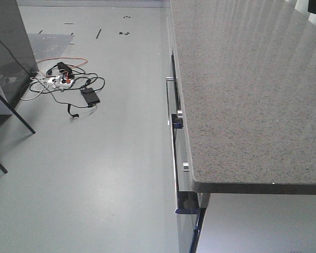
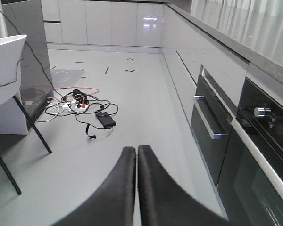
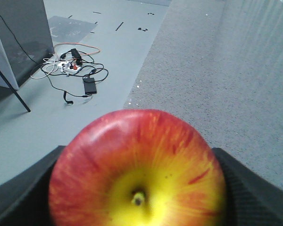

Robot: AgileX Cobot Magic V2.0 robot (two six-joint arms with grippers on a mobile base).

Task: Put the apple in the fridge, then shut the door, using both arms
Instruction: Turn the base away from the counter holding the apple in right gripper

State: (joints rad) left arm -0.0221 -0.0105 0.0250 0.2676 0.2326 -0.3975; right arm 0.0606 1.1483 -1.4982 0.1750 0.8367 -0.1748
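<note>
Between right-gripper pads (image 3: 260,197), red-yellow apple (image 3: 137,165)

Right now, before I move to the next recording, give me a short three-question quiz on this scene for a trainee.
1. True or false: the left gripper is shut and holds nothing.
2. What does the right gripper hold? A) an apple B) a cup C) nothing
3. Fill in: on the floor left of the counter lies a tangle of ____.
Key: 1 true; 2 A; 3 cables.
</note>
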